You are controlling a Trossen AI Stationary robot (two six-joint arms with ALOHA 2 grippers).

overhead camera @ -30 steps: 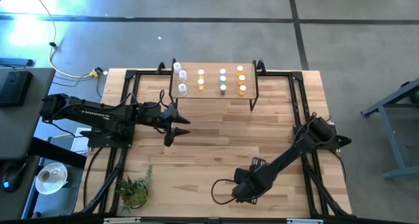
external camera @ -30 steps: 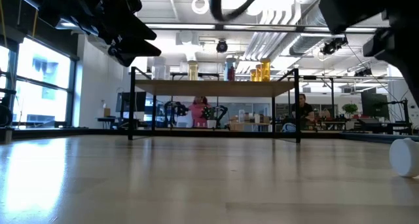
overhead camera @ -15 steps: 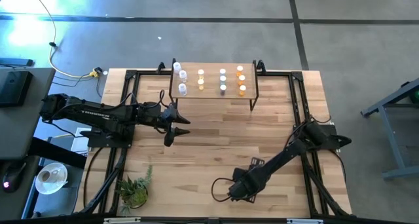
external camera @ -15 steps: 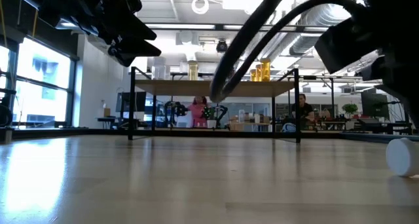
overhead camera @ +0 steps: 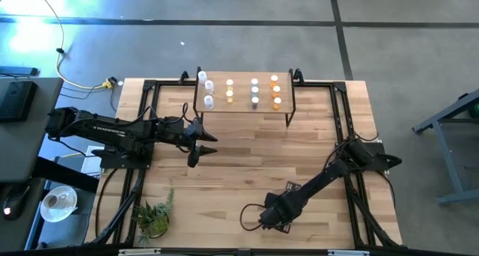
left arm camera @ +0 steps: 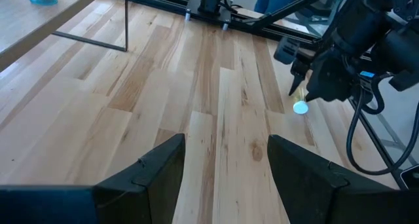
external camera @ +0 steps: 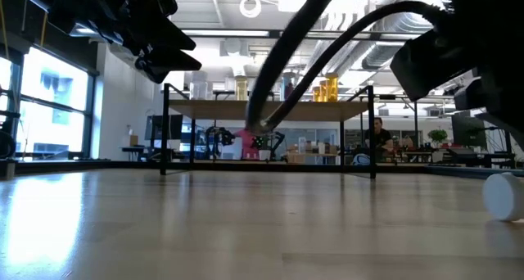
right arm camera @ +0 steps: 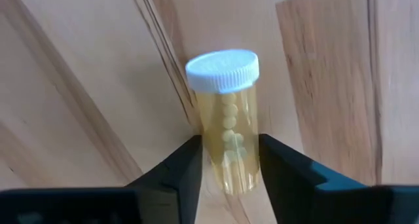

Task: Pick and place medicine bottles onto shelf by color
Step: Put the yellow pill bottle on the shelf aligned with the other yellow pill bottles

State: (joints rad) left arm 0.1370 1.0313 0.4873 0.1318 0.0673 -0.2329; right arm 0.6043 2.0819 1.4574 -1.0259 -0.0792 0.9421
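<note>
Right now you're at the pick step: your right pincer [right arm camera: 226, 168] is low at the near edge of the desk [overhead camera: 247, 159], with a pale yellow bottle [right arm camera: 226, 119] lying on its side between the two fingers [right arm camera: 173, 171]. The fingers sit tight on either side of its body and look to be touching it, but I can't tell whether the grip is firm, so call it closing on the bottle, not yet a lift. White cap [right arm camera: 222, 70] points away from the wrist; small round pills show inside. The left wrist view shows the same cap as a white dot under the right arm.

Your left pincer [left arm camera: 226, 171] hangs over the middle-left of the desk, fingers apart, empty, waiting.

The shelf [overhead camera: 243, 106] stands at the far side, well apart from the right pincer, with about twelve bottles in columns: clear ones to the left, amber ones [overhead camera: 276, 90] to the right.

Next move, I'd judge: finish the squeeze, lift, carry across to the shelf and set it with the yellowish column. The bottle lies flat and is round, so it may roll or slip; it also needs standing upright.

Surface: light wood planks, black frame rails, a small plant [overhead camera: 155, 216] at the near-left corner. Room beyond: open lab, bright windows, grey floor.
</note>
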